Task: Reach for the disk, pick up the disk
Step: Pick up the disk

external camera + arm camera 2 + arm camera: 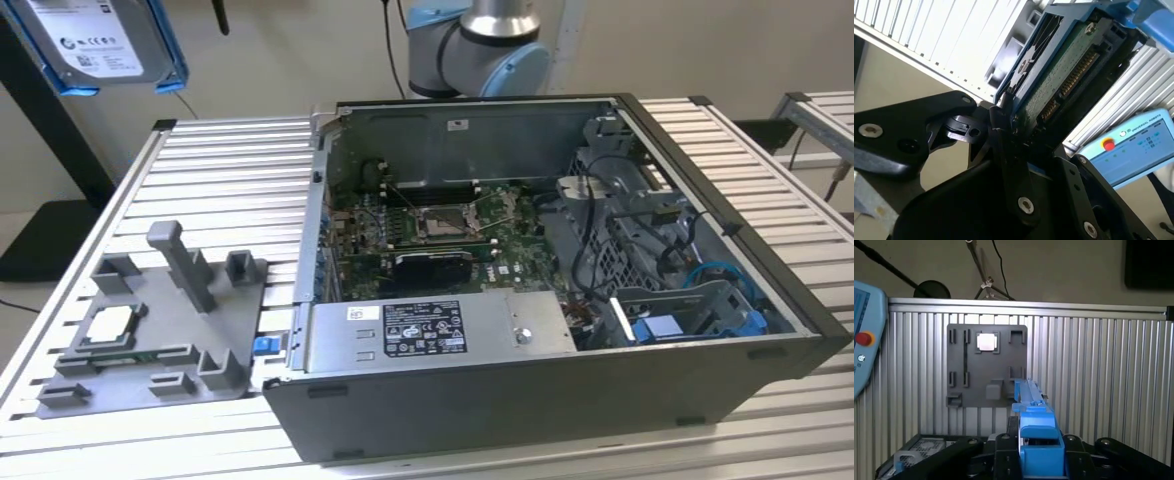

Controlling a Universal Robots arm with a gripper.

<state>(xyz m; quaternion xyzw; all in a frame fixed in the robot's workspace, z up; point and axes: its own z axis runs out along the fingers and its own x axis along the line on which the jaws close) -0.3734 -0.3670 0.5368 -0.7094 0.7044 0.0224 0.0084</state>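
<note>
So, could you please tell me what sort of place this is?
Probably a robotics lab bench for computer assembly: an open desktop computer case on a slatted aluminium table, a grey parts fixture, and the gripper holding the disk.

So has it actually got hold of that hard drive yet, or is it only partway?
Reaching looks done: the silver-grey hard drive in its bright blue plastic carrier hangs well above the ribbed metal table, at the exterior view's left. In hand: in the first wrist view the black gripper is clamped on the carrier's edge. Of reach and pick-up, nothing appears left.
</note>
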